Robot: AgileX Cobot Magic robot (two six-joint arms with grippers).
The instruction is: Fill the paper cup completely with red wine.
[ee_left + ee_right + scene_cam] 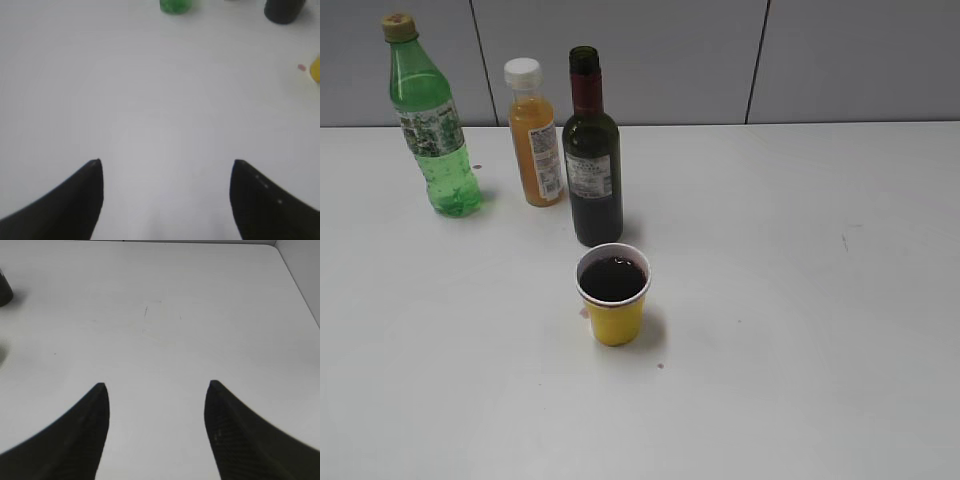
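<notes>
Both grippers wide apart, holding nothing: left gripper (166, 162), right gripper (156, 385).
Paper cup (614, 305) nearest on table (800, 330), red wine (612, 279) near rim; wine bottle (591, 165) just behind, uncapped.

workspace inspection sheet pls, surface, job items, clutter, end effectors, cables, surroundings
surface: white table, a few small reddish specks near the paper cup.
job's things: paper cup upright, dark red wine close to its rim; wine bottle upright behind it, uncapped.
clutter: orange juice bottle and green soda bottle, both upright and capped.
end effectors: left end effector open, empty; right end effector open, empty.
cables: nothing seen.
surroundings: grey panelled wall.
</notes>
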